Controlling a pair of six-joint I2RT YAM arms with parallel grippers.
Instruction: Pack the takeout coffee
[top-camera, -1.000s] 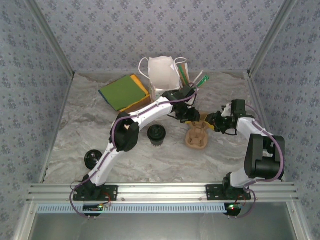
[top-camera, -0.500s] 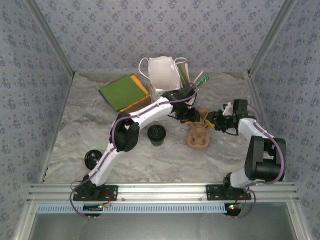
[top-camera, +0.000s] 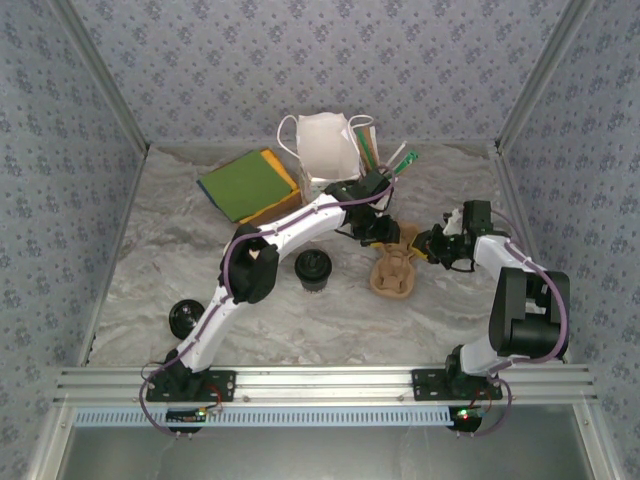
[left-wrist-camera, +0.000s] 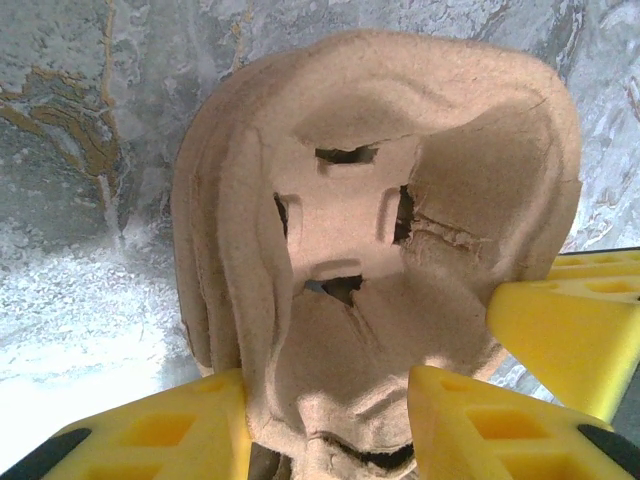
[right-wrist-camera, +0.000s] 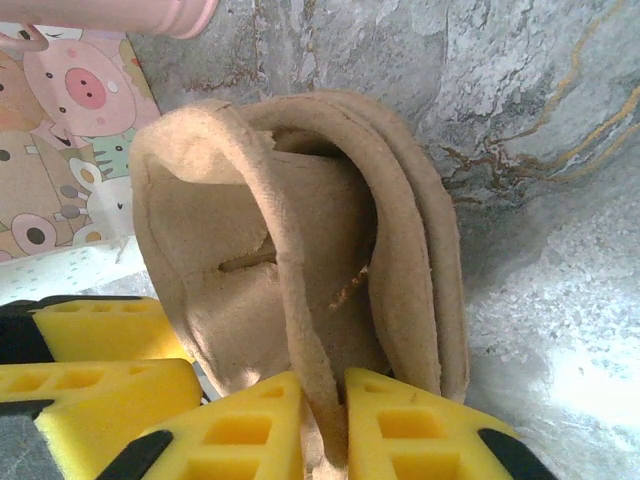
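Now left gripper (left-wrist-camera: 325, 400) and right gripper (right-wrist-camera: 322, 400) each pinch brown tray (top-camera: 393, 272) mid table (top-camera: 150, 260), probably spreading it so coffee cup (top-camera: 313, 268) fits.

The top external camera looks down from high at six o'clock, facing twelve o'clock over the whole surface (top-camera: 150, 270). Each wrist camera sits very close behind the left gripper (left-wrist-camera: 325, 400) or right gripper (right-wrist-camera: 325, 385), aimed at the pulp carrier (top-camera: 393, 272) all three views share.

Grey marbled counter (top-camera: 140, 262) lies open on my left; tan moulded-pulp cup carrier (top-camera: 393, 275) and black-lidded dark paper cup (top-camera: 313, 270) block the middle.
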